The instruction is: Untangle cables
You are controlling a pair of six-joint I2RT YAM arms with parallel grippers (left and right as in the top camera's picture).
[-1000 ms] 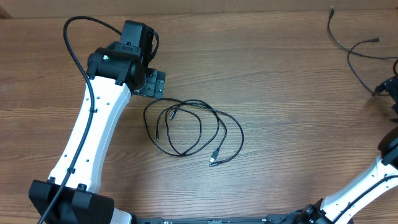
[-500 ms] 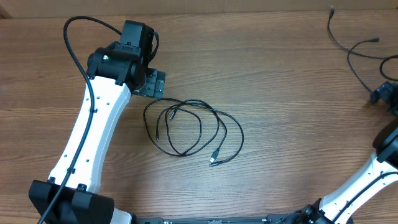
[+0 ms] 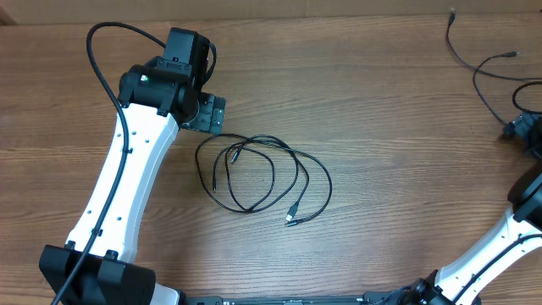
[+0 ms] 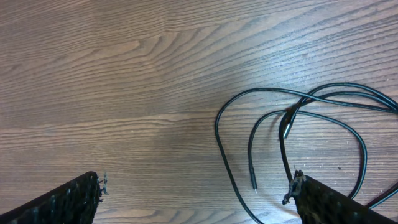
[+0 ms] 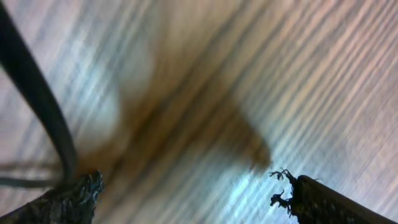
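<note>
A tangle of thin black cables [image 3: 264, 172] lies looped on the wooden table, with a plug [image 3: 291, 217] at its lower end. My left gripper [image 3: 207, 113] hangs just up and left of the tangle. In the left wrist view it [image 4: 198, 183] stands open above the wood; the cable loops [image 4: 281, 122] reach in from the right, and one strand passes between the fingers near the right one. Another cable [image 3: 476, 68] lies at the far right. My right gripper [image 3: 523, 127] is beside it, open [image 5: 193, 186], with a blurred black cable [image 5: 38, 99] at its left fingertip.
The table is bare brown wood. The white left arm [image 3: 127, 182] slants from the bottom left up to its gripper. Part of the right arm [image 3: 495, 250] shows at the bottom right corner. The far-right cable runs off the frame's right edge.
My right gripper has shifted slightly down at the right edge, beside the far-right cable. The left arm and the central tangle have not moved.
</note>
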